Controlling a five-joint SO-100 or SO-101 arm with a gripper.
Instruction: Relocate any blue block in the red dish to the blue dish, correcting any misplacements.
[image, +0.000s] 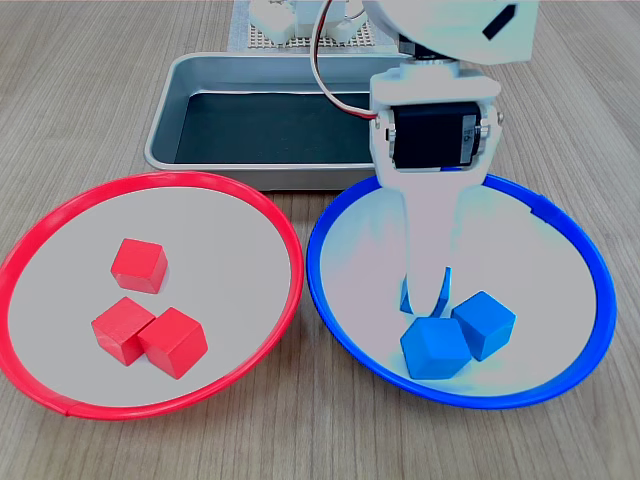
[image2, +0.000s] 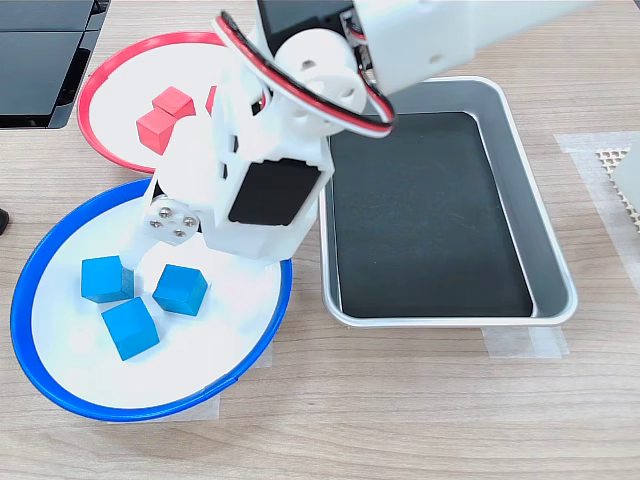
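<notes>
Blue block sits inside the blue dish, right beside two more blue cubes! White gripper hangs over it, jaws parted, one finger touching the block's side. Only three red cubes lie in the red dish.

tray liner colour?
Black. The liner covers the metal tray's floor, clearest in the second exterior view.

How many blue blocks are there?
3, all in the blue dish. In the second exterior view: one beside the gripper, one at its right, one nearest the camera. None shows in the red dish.
</notes>
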